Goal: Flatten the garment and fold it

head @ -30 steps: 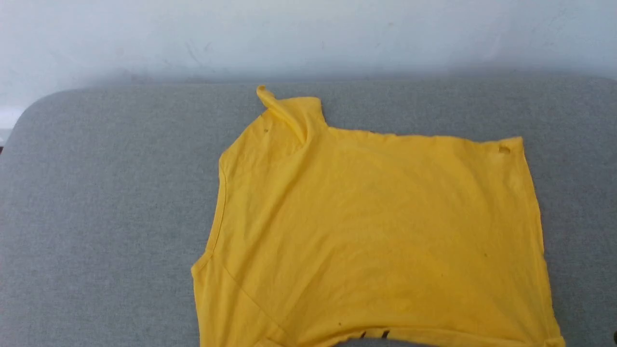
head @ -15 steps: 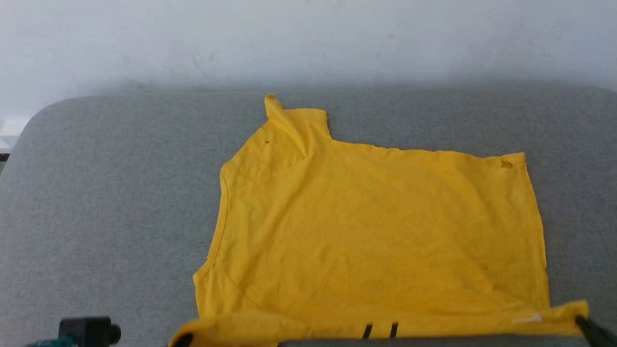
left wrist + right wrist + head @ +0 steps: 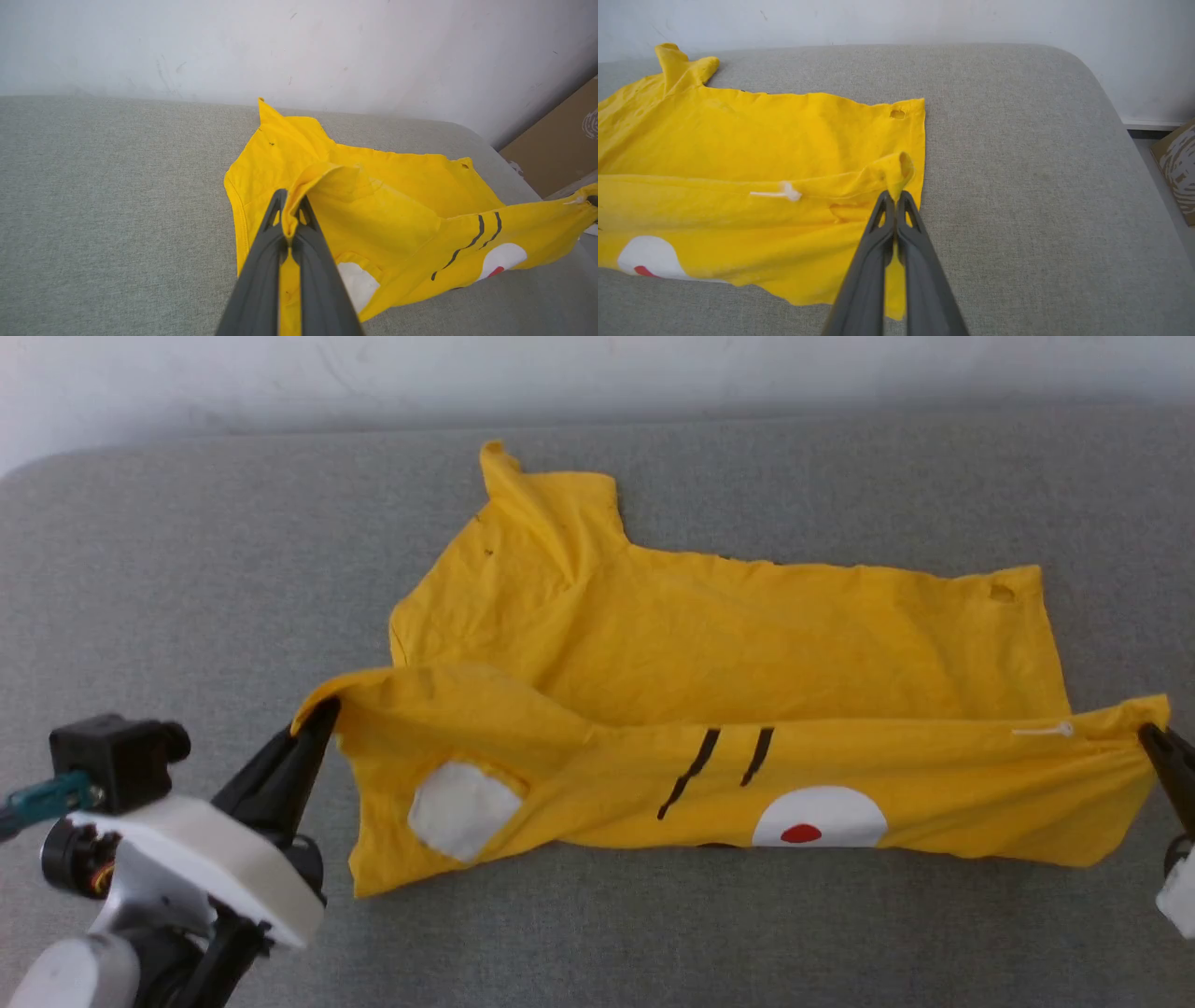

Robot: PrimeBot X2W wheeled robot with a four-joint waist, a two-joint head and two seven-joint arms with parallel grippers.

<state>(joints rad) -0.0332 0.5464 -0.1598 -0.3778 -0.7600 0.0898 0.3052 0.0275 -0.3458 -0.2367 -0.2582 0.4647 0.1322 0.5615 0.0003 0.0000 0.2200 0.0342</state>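
Note:
The garment [image 3: 709, 635] is a bright yellow T-shirt spread on the grey cushion [image 3: 187, 569]. Its near edge is lifted and stretched between my two grippers, hanging as a band that shows black whisker lines, a white patch and a white oval with a red dot. My left gripper [image 3: 322, 714] is shut on the band's left corner, with the cloth pinched between its fingers [image 3: 290, 219] in the left wrist view. My right gripper [image 3: 1150, 735] is shut on the right corner; the yellow garment [image 3: 761, 154] curls above those fingertips [image 3: 894, 198]. One sleeve [image 3: 523, 495] sticks up at the far edge.
A pale wall [image 3: 597, 373] runs behind the cushion. The cushion's rounded right edge [image 3: 1111, 121] drops to the floor, where a brown cardboard box [image 3: 1178, 163] stands. Bare grey fabric lies to the left and in front of the garment.
The head camera has tilted down. Both grippers have come into view and raised the garment's near edge, carrying it toward the far side so the printed face now shows.

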